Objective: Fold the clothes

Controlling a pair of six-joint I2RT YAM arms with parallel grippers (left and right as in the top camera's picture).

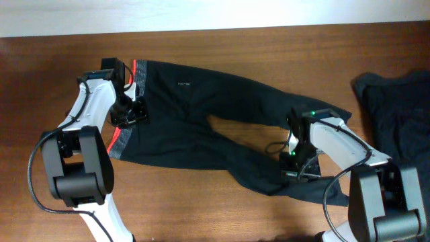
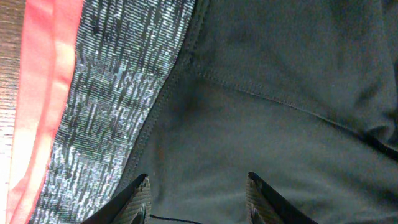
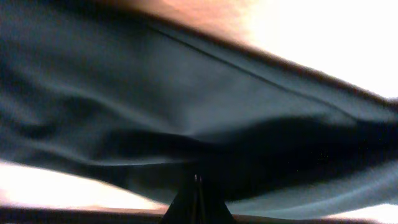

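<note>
The black trousers [image 1: 195, 101] lie spread on the wooden table, with the grey waistband [image 1: 124, 138] and its red edge at the left and the legs running right. My left gripper [image 1: 131, 111] is open just above the fabric beside the waistband. In the left wrist view its fingers [image 2: 198, 180] straddle black cloth, with the grey waistband [image 2: 106, 93] and red edge [image 2: 43, 93] to the left. My right gripper [image 1: 295, 161] is partway along the front leg, short of its end. In the right wrist view its fingers [image 3: 197, 179] are pressed together on a dark fold of trouser leg [image 3: 186, 99].
A dark rumpled heap of garments [image 1: 396, 101] lies at the right edge of the table. Bare wood [image 1: 201, 202] shows in front of the trousers and along the back [image 1: 269, 47]. A white wall strip runs behind the table.
</note>
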